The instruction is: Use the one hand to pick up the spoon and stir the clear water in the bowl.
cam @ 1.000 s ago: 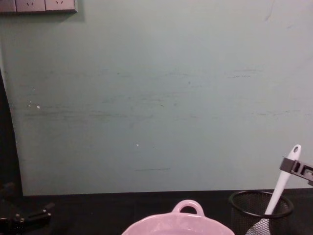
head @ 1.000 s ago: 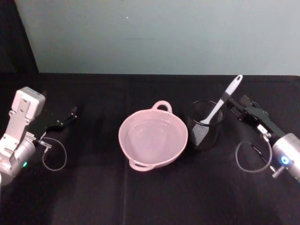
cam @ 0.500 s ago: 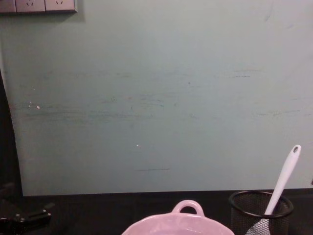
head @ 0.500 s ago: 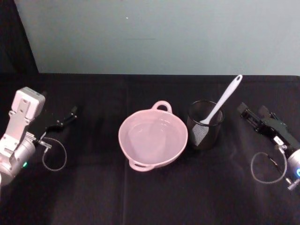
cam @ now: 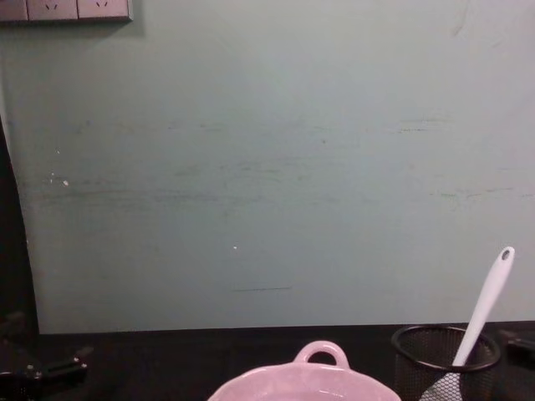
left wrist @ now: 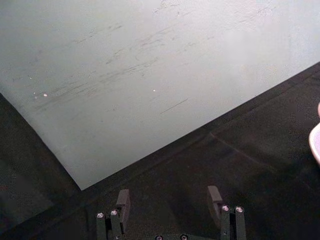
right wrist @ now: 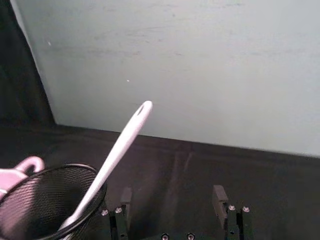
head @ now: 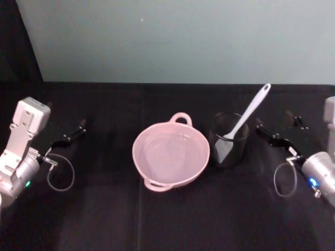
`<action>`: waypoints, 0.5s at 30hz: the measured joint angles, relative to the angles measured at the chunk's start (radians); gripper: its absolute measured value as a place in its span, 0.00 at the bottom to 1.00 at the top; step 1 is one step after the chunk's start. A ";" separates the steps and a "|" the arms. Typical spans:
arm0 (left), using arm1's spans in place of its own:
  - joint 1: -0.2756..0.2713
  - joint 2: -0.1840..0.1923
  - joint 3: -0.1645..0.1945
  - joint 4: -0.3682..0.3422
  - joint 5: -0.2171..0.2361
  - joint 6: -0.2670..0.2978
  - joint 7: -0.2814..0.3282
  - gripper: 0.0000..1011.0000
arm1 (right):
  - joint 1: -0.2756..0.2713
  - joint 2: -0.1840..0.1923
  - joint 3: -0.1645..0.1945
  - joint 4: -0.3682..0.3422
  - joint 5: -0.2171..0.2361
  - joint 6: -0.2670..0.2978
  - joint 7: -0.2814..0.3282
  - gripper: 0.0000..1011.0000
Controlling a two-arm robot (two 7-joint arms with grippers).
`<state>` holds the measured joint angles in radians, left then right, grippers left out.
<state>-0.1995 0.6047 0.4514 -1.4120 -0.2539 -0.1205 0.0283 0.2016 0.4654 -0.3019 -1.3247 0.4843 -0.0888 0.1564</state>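
Observation:
The white spoon [head: 250, 114] stands tilted in a black wire-mesh cup [head: 228, 147], its paddle head down and its handle leaning up to the right. Nothing holds it. The pale pink bowl [head: 171, 155] sits just left of the cup, with clear water [head: 170, 158] in it. My right gripper [head: 277, 128] is open and hovers low, just right of the cup and apart from the spoon. From the right wrist, the spoon [right wrist: 118, 149] and cup [right wrist: 46, 200] lie to the left of the open gripper [right wrist: 172, 196]. My left gripper [head: 73, 132] rests open at the far left.
A black cloth [head: 167, 219] covers the table up to a pale green wall [head: 172, 36]. From the chest, the bowl's loop handle [cam: 321, 352], the cup [cam: 445, 357] and the spoon [cam: 486, 304] show low down. The left gripper [left wrist: 168, 197] faces bare cloth.
A second ago the right gripper was at the spoon's handle. It let go, drew back right, then turned and came closer to the cup. The spoon stayed in the cup.

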 joint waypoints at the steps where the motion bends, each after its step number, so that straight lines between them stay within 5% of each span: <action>1: 0.000 0.000 0.000 0.000 0.000 0.000 0.000 1.00 | 0.022 -0.010 -0.015 0.028 -0.043 -0.018 -0.014 0.99; 10: 0.000 0.000 0.000 0.000 0.000 0.000 0.000 1.00 | 0.105 -0.053 -0.083 0.135 -0.293 -0.095 -0.158 0.99; 15: 0.000 0.000 0.000 0.000 0.000 0.000 0.000 1.00 | 0.105 -0.057 -0.091 0.133 -0.364 -0.082 -0.217 0.99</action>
<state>-0.1995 0.6047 0.4514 -1.4120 -0.2539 -0.1205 0.0283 0.3068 0.4084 -0.3928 -1.1917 0.1204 -0.1704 -0.0602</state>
